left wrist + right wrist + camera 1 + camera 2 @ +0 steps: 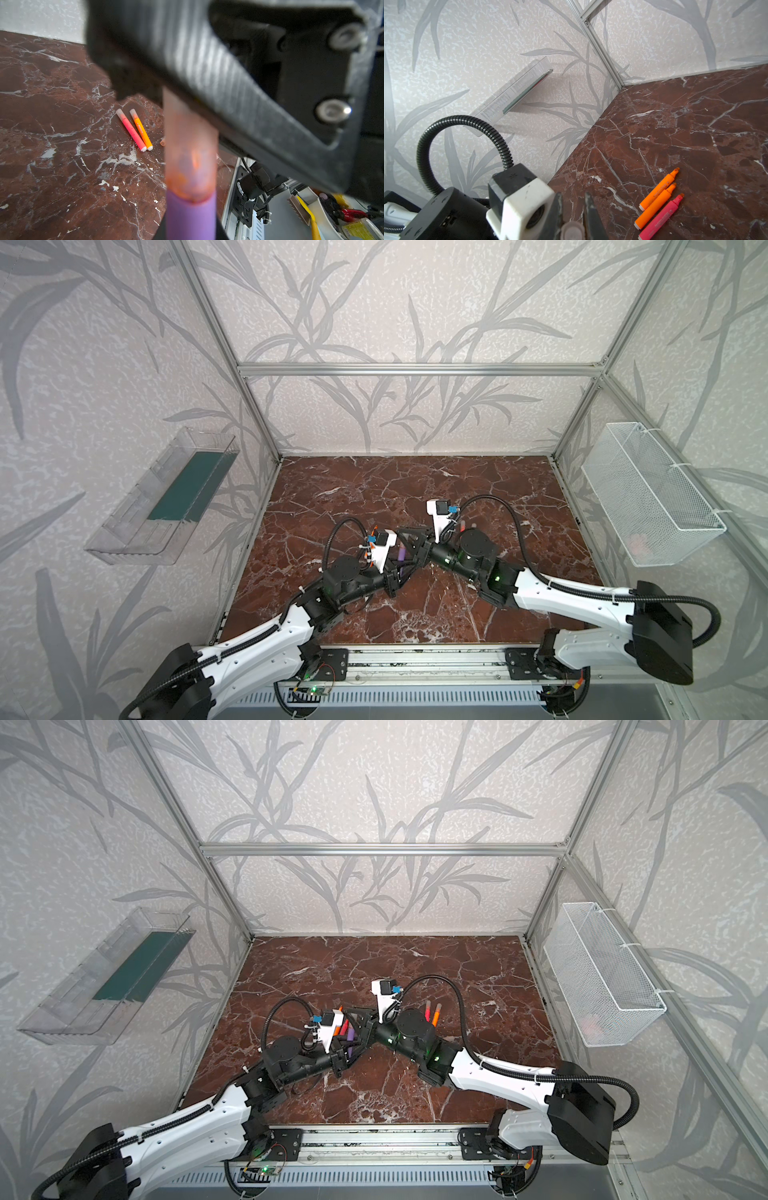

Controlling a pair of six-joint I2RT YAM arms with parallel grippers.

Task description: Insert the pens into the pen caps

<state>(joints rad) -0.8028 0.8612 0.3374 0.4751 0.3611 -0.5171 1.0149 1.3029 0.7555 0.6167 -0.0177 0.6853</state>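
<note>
Near centre the left gripper [345,1052] clamps the likely light, stiff, slick purple pen [351,1034] by its barrel, the right gripper [573,196] pinches its thin cap [189,145], best squeezed gently, and beyond lie uncapped pens [655,205] left, capped pens [131,129] right.

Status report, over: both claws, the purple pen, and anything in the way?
Left claw shut on purple pen. Right claw shut on cap, cap over pen tip. Nothing blocking; three uncapped pens lie aside.
</note>
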